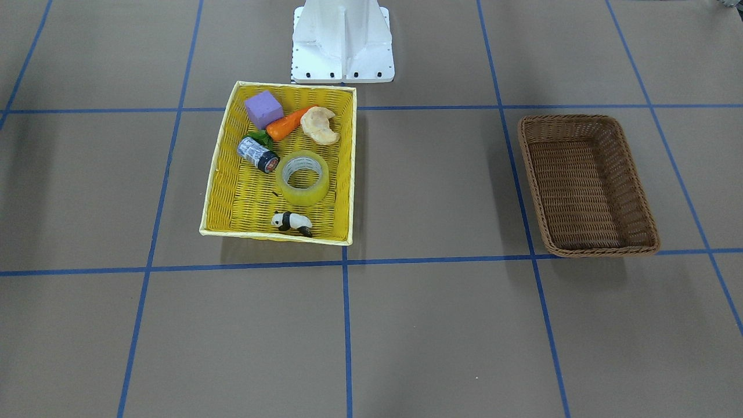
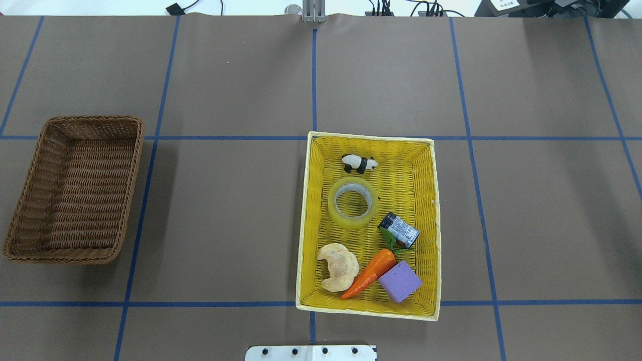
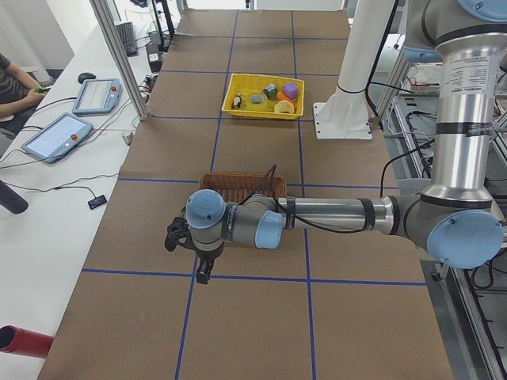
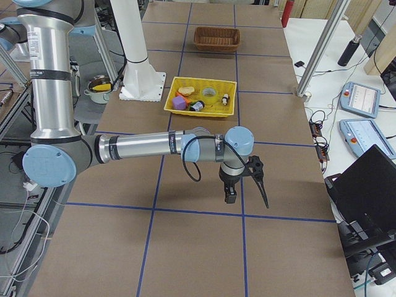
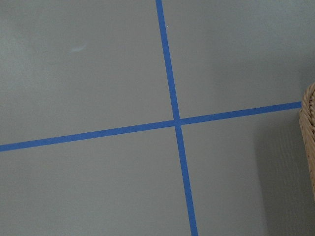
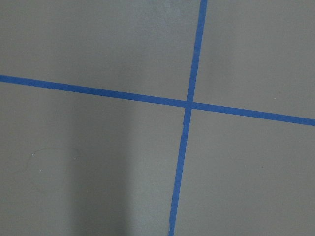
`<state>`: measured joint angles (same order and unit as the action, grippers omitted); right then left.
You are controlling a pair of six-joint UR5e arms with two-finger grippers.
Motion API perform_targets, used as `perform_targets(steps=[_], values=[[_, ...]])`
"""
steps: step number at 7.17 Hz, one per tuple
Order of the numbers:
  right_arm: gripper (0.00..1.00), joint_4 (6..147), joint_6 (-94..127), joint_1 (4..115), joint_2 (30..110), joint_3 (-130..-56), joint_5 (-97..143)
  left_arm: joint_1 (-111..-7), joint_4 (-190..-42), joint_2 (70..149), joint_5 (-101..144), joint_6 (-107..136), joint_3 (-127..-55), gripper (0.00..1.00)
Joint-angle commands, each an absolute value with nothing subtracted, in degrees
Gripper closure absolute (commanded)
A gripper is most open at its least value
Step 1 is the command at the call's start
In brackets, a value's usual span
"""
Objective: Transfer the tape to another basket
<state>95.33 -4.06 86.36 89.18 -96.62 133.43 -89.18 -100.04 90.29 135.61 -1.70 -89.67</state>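
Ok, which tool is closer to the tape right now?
Right. The right tool hangs over bare table some way beyond the yellow basket that holds the tape. The left tool hangs past the far side of the brown basket, at the table's opposite end.

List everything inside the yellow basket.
Six things: tape, toy panda, small can, carrot, croissant and purple block. The can covers part of the carrot's leaves.

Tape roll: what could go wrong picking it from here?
The tape lies flat with the toy panda and small can close: a grasp from above may knock them. Its translucent yellow blends into the yellow basket, so edges are easy to misjudge. The brown wicker basket is far off: a weak grip might drop it.
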Motion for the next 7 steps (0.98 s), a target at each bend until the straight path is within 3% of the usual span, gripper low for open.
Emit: perform_targets(steps=[1,6,7], values=[[0.0,95.0,-4.0,85.8,89.3,-96.6,134.4,-88.9,-100.0,90.9,135.5,-1.6,-89.2,0.01],[0.0,94.7,-1.0,77.6,87.9,-102.1,136.1,-86.3,-100.4,91.5,135.9,-2.0,-88.9,0.01],[0.0,94.7,6.1,72.7,84.4,-103.7,136.2,-84.7,-101.2,91.6,135.8,-1.8,-88.8,0.01]])
